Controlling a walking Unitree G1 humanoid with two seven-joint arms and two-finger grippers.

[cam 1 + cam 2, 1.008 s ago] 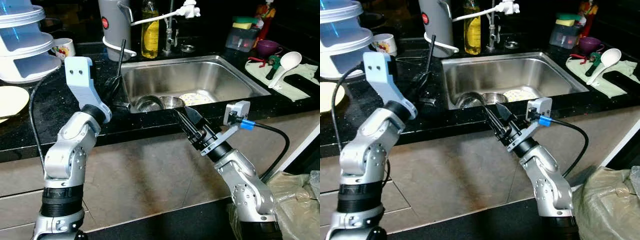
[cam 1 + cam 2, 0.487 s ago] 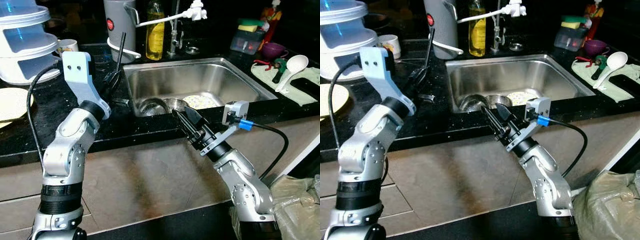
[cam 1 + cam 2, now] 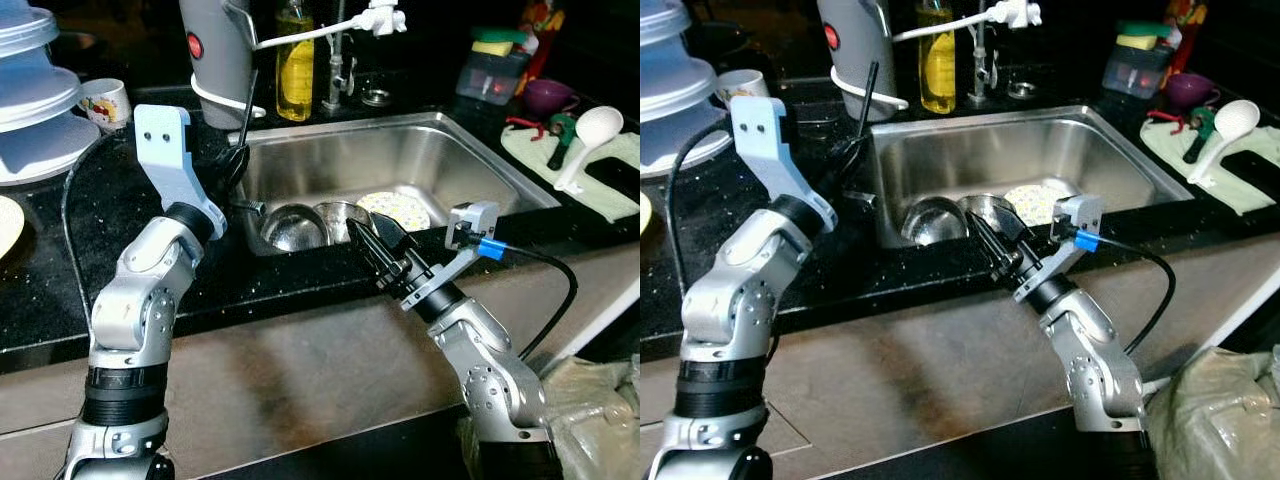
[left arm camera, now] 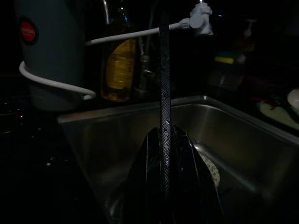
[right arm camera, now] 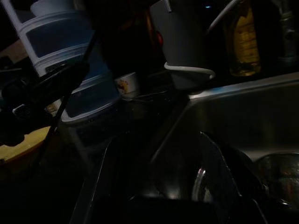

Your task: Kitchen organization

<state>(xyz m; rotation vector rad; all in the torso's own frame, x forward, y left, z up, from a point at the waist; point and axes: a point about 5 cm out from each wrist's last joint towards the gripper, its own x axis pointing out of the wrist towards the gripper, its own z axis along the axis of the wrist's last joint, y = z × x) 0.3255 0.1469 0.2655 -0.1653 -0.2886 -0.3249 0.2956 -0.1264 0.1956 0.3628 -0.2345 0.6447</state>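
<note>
Robot stands at the sink [image 3: 470,150], right gripper [image 3: 375,240] with fingers parted and empty over the near rim by two steel bowls [image 3: 295,225], left gripper [image 3: 232,170] closed on a thin black stick (approach step, likely); next, reach down to a bowl.

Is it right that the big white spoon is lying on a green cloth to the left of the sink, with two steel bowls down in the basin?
Not quite. The left eye view shows the white spoon on the green cloth to the right of the sink, not the left. The two steel bowls do sit in the basin.
</note>
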